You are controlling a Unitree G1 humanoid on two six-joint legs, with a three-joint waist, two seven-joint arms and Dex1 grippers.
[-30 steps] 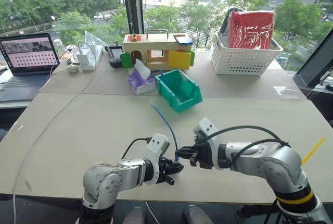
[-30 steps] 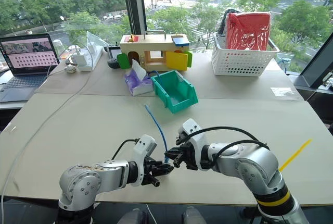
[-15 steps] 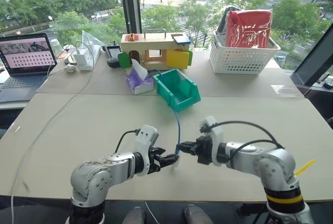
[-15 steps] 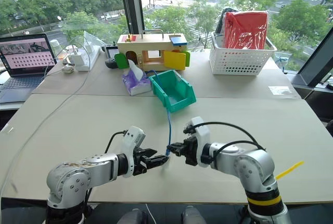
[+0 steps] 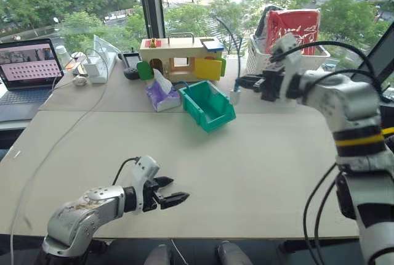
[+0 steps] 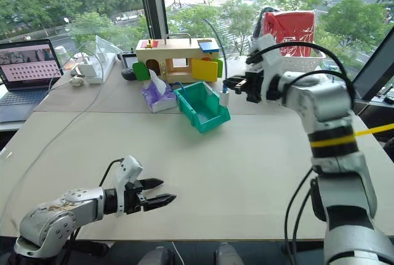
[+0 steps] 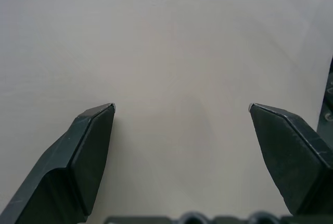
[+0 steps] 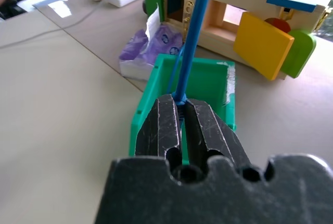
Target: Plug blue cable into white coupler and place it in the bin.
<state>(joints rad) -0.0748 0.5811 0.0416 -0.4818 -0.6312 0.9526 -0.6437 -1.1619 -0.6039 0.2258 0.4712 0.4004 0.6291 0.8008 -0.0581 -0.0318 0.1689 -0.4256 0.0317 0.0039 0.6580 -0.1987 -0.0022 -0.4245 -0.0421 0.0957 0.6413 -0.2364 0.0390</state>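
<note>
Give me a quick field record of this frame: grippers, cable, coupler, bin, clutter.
left gripper: open, holding nothing, low over the table
right gripper: shut on the blue cable, raised over the bin
blue cable: arcs up from the right gripper
white coupler: hangs under the right gripper, just above the bin's right edge
bin: teal, open top, sits on the table next to a tissue pack
placement: not yet done, cable and coupler not released
behind: wooden toy house, white basket, laptop
</note>
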